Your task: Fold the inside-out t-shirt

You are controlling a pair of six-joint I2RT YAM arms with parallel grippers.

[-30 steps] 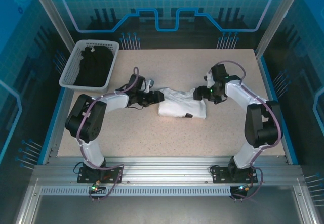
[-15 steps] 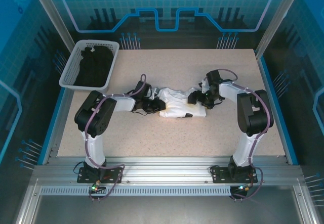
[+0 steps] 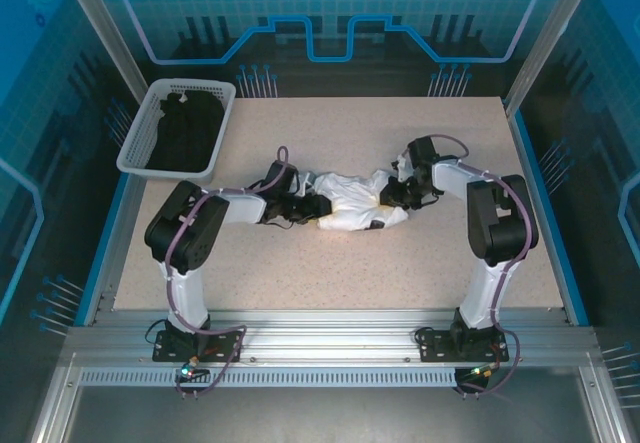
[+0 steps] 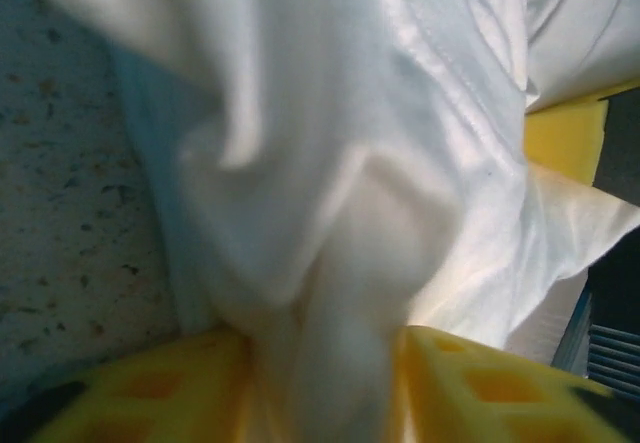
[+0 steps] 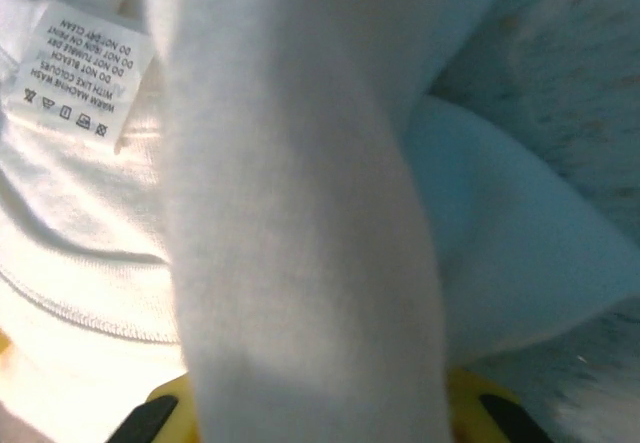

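The white inside-out t-shirt [image 3: 352, 203] lies bunched and wrinkled at the middle of the table, a small black print at its near edge. My left gripper [image 3: 316, 206] is partly open around its left end; in the left wrist view a gathered fold of the t-shirt [image 4: 320, 263] runs down between the yellow fingers [image 4: 130, 393]. My right gripper [image 3: 388, 195] is shut on the right end. In the right wrist view a thick band of the t-shirt [image 5: 300, 263] passes between the yellow fingertips [image 5: 470, 403], with the care label [image 5: 85, 73] at upper left.
A grey basket [image 3: 135, 148] holding a black garment [image 3: 183, 128] stands at the table's back left corner. The speckled tabletop [image 3: 330, 273] stretches bare in front of the shirt. Blue enclosure walls ring the table.
Both grippers moved inward along the shirt and the right one closed on its end. The flat folded rectangle has been pulled into a bunched, raised shape between them.
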